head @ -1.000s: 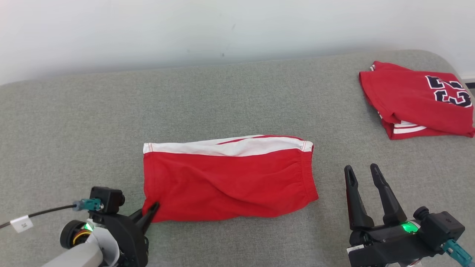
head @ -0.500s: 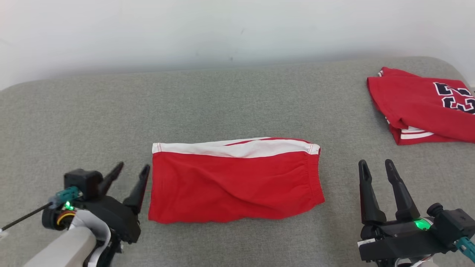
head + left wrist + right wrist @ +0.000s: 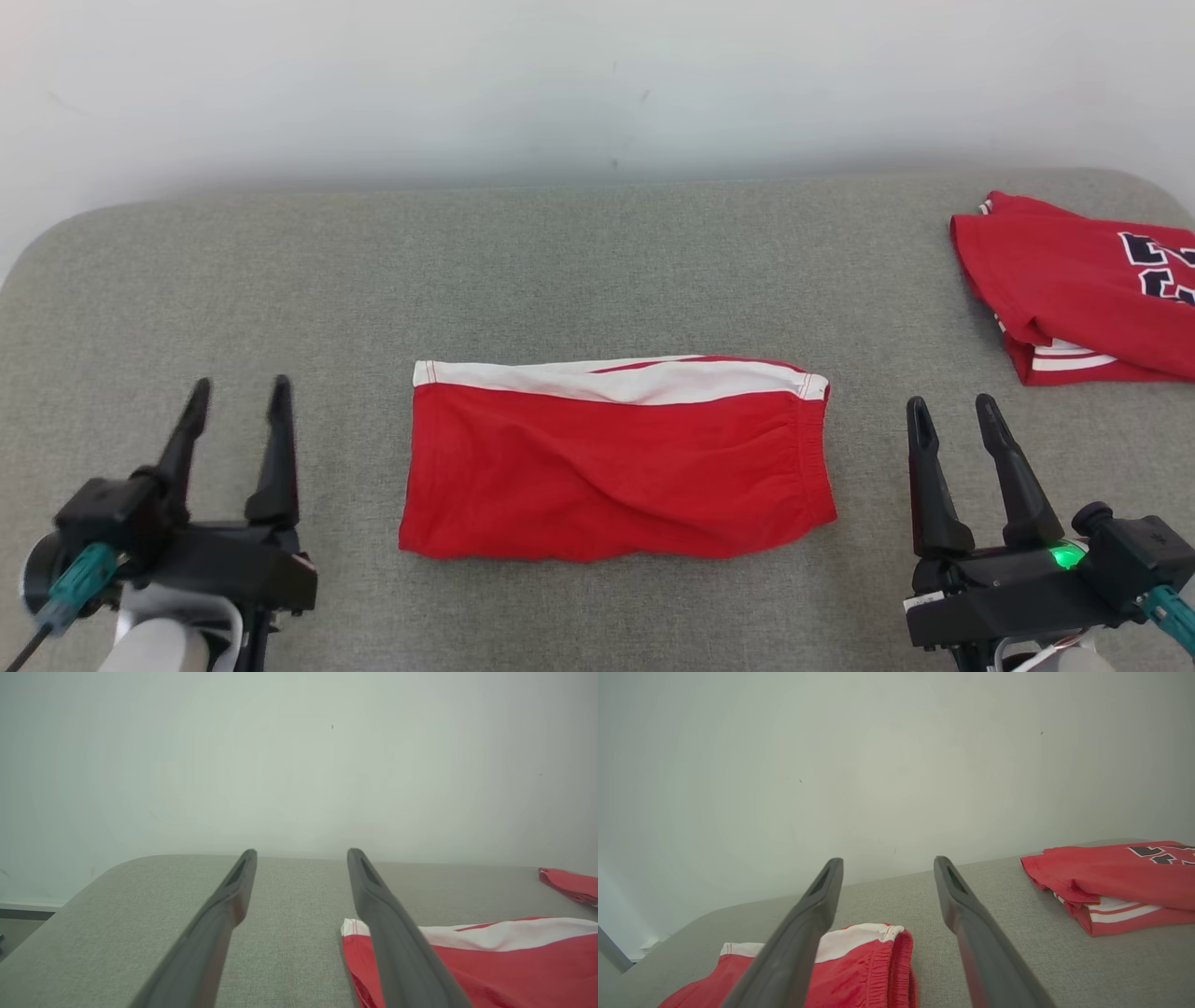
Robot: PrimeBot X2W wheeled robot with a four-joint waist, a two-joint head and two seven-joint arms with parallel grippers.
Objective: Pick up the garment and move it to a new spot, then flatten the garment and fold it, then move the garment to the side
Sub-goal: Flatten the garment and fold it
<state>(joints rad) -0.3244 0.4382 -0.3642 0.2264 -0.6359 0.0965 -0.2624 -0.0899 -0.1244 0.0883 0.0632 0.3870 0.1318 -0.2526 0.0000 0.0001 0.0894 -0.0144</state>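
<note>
The garment, red shorts with a white side stripe, lies folded in a flat rectangle in the middle of the grey padded surface. It also appears at the lower right of the left wrist view as the garment and at the lower left of the right wrist view as the garment. My left gripper stands open to the left of it, apart from the cloth, holding nothing. Off the shorts' right end, my right gripper is open too, nothing between its fingers.
A second folded red garment with a dark number print lies at the far right edge of the surface, also seen as the red garment. A pale wall rises behind the surface. The surface's rounded left corner drops off to the floor.
My left gripper let go of the shorts' lower left corner, opened, and drew back to the left. The camera shifted, sliding the scene right and down. The right gripper held its pose.
</note>
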